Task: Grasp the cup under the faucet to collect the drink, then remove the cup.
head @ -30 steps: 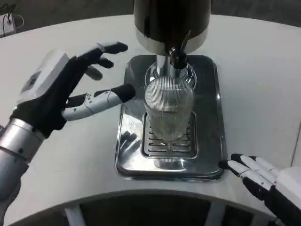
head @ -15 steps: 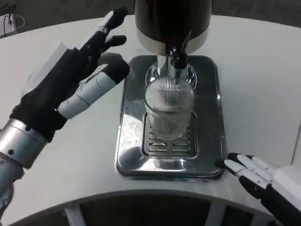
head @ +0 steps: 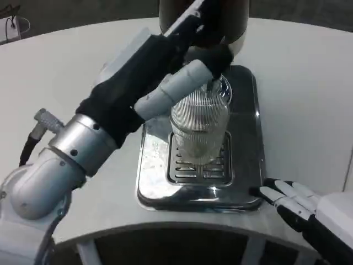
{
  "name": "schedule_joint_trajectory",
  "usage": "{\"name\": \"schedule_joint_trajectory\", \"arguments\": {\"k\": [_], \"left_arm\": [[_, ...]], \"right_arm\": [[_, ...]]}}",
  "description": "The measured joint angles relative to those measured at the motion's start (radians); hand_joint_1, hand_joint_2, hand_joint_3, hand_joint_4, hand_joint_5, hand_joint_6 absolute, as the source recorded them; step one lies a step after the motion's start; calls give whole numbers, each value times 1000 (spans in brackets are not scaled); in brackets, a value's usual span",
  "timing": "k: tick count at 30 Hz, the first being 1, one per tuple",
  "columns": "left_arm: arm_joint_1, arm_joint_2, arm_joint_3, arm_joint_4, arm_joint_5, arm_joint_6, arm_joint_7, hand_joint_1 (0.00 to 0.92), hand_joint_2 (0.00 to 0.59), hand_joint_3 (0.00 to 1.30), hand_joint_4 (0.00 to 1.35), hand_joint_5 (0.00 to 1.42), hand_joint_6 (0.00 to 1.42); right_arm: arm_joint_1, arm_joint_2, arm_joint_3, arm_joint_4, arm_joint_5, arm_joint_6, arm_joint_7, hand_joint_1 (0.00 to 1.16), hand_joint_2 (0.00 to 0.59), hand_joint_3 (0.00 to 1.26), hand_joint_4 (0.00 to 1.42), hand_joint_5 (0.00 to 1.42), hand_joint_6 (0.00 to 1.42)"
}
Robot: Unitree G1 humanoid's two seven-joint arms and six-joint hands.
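Ribbed clear cup [head: 198, 130] stood upright on the slotted grate of the chrome drip tray [head: 245, 165], directly below the faucet [head: 212, 88] of the dark dispenser [head: 234, 19]. That spot looked deliberate: anything poured would fall straight into the cup, and spills would go through the grate.

Left robot hand [head: 165, 66] reached in over the cup's rim and up against the dispenser front, fingers stretched toward the tap region. Nothing seemed to be held in it; whether a fingertip actually touched the tap lever could not be told, since the hand covered that area. Judged as positioning to work the tap rather than to take the cup.

Right robot hand [head: 295, 201] was held up above the tabletop [head: 309, 94] edge, just beside the tray's near right corner, fingers loosely spread and empty. Judged as waiting, placed close for the later cup grasp.

Cup looked empty, though the ribbing made any liquid level hard to read.
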Motion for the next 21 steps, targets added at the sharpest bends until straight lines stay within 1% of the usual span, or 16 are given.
{"name": "schedule_joint_trajectory", "arguments": {"k": [3,6,10,15,21], "left_arm": [[-49,-17,-17,5,18,23,0,0,56,29,0,79,210],[-90,-19,-41,30,33,50,-17,0,56,30,0,79,209],[-121,-20,-59,40,51,74,-42,0,57,32,0,69,196],[-125,-18,-73,34,87,79,-48,0,46,1,0,33,164],[-125,-11,-91,21,150,77,-50,0,37,0,0,1,143]], "right_arm": [[2,0,1,0,1,0,0,428,499,73,0,0,65],[6,1,0,0,2,-1,0,428,499,73,0,0,65],[21,8,-8,0,6,-9,-1,428,499,73,0,0,65],[32,16,-24,0,13,-13,-1,428,499,73,0,0,65],[38,19,-28,0,27,-16,-1,428,499,73,0,0,65]]}}
